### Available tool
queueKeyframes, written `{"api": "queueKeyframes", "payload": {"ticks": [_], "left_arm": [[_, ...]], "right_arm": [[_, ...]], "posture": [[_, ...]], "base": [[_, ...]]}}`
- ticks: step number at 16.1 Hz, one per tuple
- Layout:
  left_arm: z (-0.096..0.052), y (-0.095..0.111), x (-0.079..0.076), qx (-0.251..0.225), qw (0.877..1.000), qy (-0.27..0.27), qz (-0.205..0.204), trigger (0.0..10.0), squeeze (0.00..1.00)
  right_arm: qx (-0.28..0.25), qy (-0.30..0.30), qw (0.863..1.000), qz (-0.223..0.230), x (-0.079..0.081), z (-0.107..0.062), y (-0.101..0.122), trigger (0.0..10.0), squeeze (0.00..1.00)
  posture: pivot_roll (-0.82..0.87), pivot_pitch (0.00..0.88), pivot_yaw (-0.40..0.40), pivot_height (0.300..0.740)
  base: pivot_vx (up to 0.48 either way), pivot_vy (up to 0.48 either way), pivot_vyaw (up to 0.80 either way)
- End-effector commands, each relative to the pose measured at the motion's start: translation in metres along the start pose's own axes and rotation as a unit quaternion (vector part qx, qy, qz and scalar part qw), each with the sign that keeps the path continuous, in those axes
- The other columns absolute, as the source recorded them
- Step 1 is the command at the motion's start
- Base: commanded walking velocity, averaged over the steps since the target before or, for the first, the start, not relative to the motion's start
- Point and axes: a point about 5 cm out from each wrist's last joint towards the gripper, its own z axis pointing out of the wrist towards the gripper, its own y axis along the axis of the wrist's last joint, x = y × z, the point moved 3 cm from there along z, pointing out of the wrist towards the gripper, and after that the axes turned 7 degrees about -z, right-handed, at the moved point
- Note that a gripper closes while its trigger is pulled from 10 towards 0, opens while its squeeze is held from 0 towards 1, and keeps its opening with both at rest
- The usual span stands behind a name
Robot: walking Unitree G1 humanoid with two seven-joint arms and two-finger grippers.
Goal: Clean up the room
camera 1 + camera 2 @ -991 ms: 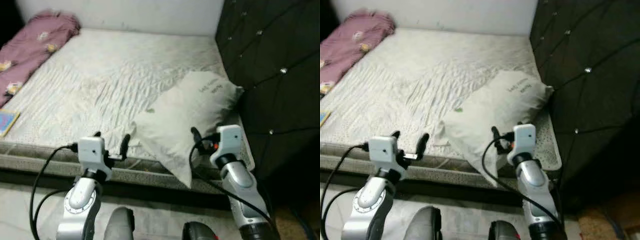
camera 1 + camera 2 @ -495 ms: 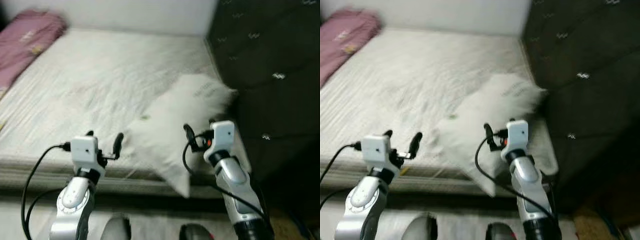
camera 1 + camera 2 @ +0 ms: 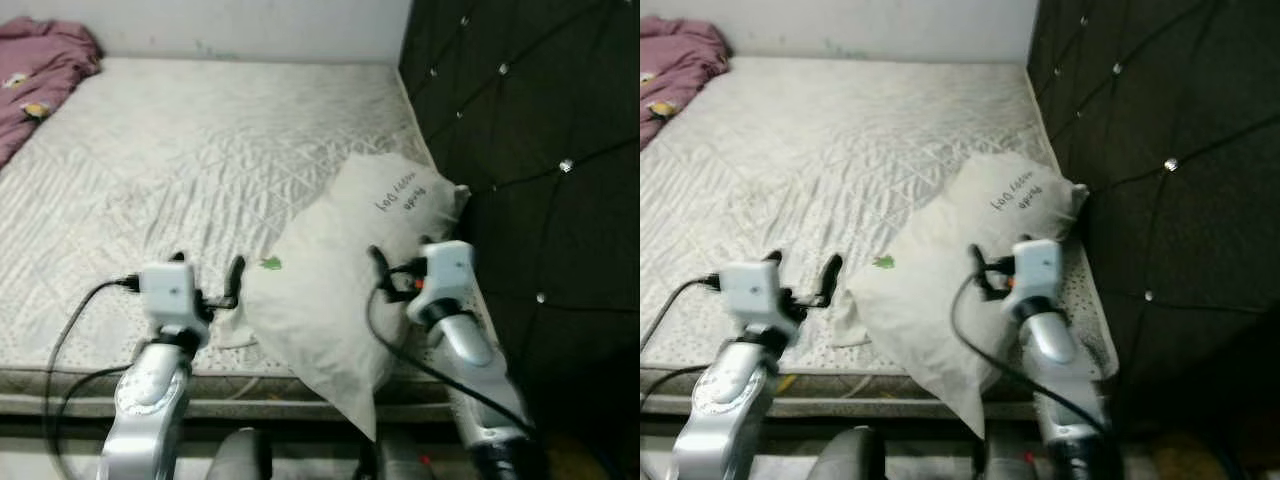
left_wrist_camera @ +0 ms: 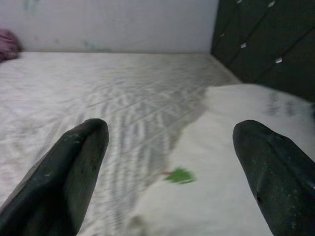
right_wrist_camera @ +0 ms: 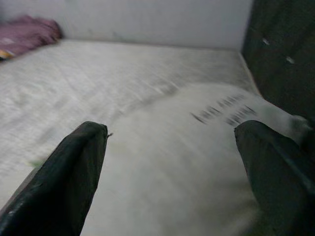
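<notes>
Bedroom: quilted white mattress beside dark tufted headboard. Crumpled white printed pillow overhangs near edge. Left gripper, right gripper flank it, fingers wide. Step: approach. Next: close in, grasp pillow.

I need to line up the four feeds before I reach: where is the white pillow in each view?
Left eye view: the white pillow lies right of centre, by the dark headboard.
Right eye view: centre, pillow, its near corner over the mattress edge.
Left wrist view: on the right, beyond the open fingers.
Right wrist view: across the middle, printed text visible.
Shared landmark: the headboard.
</notes>
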Motion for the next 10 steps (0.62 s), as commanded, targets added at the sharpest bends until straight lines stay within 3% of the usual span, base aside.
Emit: {"api": "queueKeyframes", "payload": {"ticks": [1, 5, 10], "left_arm": [[-0.0028, 0.0003, 0.0087, 0.002, 1.0, 0.014, 0.011, 10.0, 0.0], [-0.0044, 0.0021, 0.0151, 0.005, 0.999, 0.029, 0.023, 10.0, 0.0], [-0.0032, 0.0001, 0.0183, 0.01, 0.999, 0.042, 0.027, 10.0, 0.0]], "right_arm": [[-0.004, 0.001, 1.0, 0.0, 0.0027, 0.0019, 0.0043, 10.0, 0.0], [-0.003, 0.003, 1.0, 0.008, 0.0061, 0.0005, 0.0031, 10.0, 0.0], [0.002, 0.01, 1.0, 0.012, 0.0075, 0.0012, 0.0011, 10.0, 0.0]], "posture": [[0.04, 0.1, -0.001, 0.671], [0.05, 0.1, 0.004, 0.617], [0.05, 0.09, 0.002, 0.587]], "base": [[0.0, 0.0, 0.0], [0.0, 0.0, 0.0], [0.0, 0.0, 0.0]]}}
